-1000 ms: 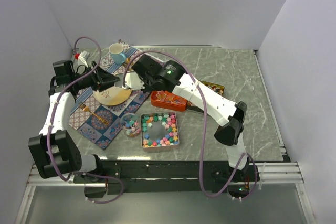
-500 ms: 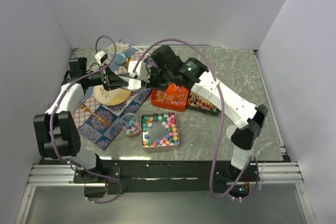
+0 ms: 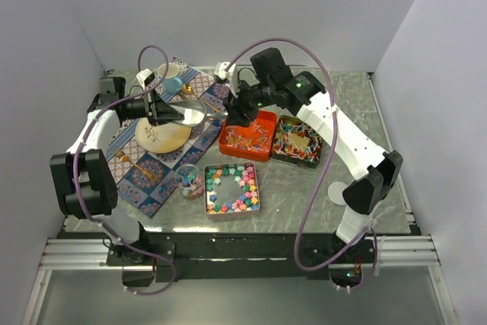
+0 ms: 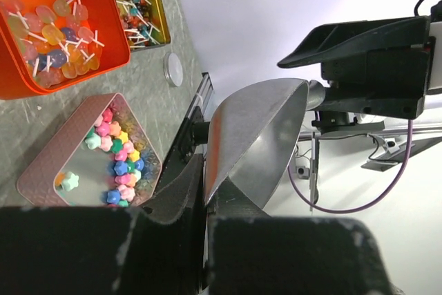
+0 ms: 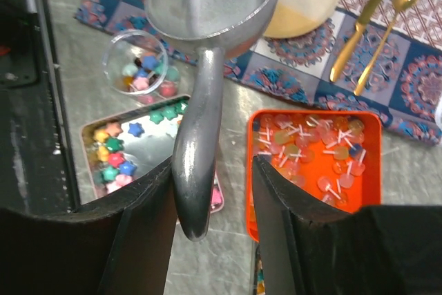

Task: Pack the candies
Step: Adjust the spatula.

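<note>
The scoop [image 3: 194,114] is held above the patterned mat [image 3: 144,180], its long axis running side to side between the arms: bowl toward the left hand [image 4: 206,195], handle toward the right hand [image 5: 212,170]. The bowl's rim is pinched in the nearly shut left hand. The right hand is spread wider than the handle lying between its fingers. A gap is seen on one side, though contact on the other cannot be ruled out. The candies [image 3: 237,203] are found in a pink tin [image 3: 205,188] on the worktop [image 3: 304,188], on the robot's side of the scoop, with a few more in a glass cup [image 3: 189,180] just beside it. The right hand is judged the nearer.
</note>
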Motion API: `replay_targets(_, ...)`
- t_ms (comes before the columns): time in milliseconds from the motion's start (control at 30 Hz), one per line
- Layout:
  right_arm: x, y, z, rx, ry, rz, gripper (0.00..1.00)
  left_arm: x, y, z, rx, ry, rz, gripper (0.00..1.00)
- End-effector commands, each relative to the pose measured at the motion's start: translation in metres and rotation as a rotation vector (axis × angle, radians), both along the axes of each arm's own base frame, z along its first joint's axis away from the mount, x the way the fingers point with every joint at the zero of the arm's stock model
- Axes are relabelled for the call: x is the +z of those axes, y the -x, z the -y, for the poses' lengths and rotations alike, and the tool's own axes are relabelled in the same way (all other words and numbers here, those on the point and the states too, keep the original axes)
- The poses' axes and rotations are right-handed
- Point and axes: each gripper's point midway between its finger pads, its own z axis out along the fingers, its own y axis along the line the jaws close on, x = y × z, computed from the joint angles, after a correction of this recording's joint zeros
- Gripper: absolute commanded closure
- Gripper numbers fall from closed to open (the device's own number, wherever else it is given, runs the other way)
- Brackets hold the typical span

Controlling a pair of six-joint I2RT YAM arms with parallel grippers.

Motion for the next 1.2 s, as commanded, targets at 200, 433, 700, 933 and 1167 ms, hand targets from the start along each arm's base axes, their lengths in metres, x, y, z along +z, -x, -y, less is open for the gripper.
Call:
replay_targets(200,0.036,0.002,-0.021,0.083,-0.128,-0.006,0.49,0.028,0.013,0.002,-0.114,0.102,0.072,0.99)
replay_targets(433,0.021,0.001,-0.024,0.089,-0.084,-0.016,0.50,0.028,0.012,0.005,-0.125,0.106,0.065,0.99)
replay_targets(700,0.010,-0.007,-0.028,0.065,-0.059,-0.020,0.52,0.030,0.009,0.005,-0.134,0.110,0.069,0.99)
replay_targets(933,0.005,-0.005,-0.035,0.089,-0.049,-0.030,0.58,0.030,0.009,0.006,-0.138,0.112,0.067,0.99)
replay_targets(1167,0.005,0.004,-0.039,0.132,-0.050,-0.036,0.85,0.027,0.008,0.008,-0.142,0.110,0.061,0.99)
